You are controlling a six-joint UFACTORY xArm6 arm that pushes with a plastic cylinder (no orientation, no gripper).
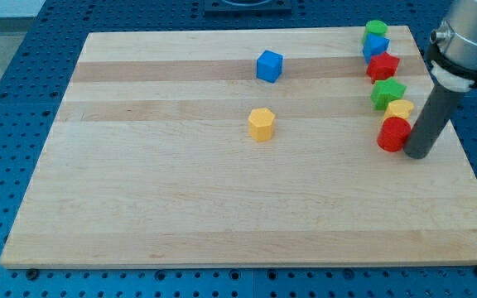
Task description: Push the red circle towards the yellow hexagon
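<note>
The counter (180,207) is a light wooden board lying on a blue base full of little holes (7,124). I cannot see any words, labels or brand marks on the board, the blocks or the arm.

My tip (415,155) is at the bottom of a dark rod that comes down from the grey arm (470,33) at the view's top right. The tip sits just to the view's right of the red circle (393,134), right up against it or very nearly so. The end effector is only this rod, so it has nothing that can open or close, and it holds nothing.

The red circle is near the right edge of the board, at the bottom of a line of blocks. Above it in that line come a yellow block (401,109), a green block (387,93), a red block with points (383,66), a blue block (375,46) and a green round block (376,30) at the top. These blocks are packed close, and some touch.

The yellow hexagon (261,124) stands alone near the middle of the board, well apart from the red circle, to its left in the view. A blue cube (269,65) stands alone too, a little above the yellow hexagon and well apart from the line of blocks.
</note>
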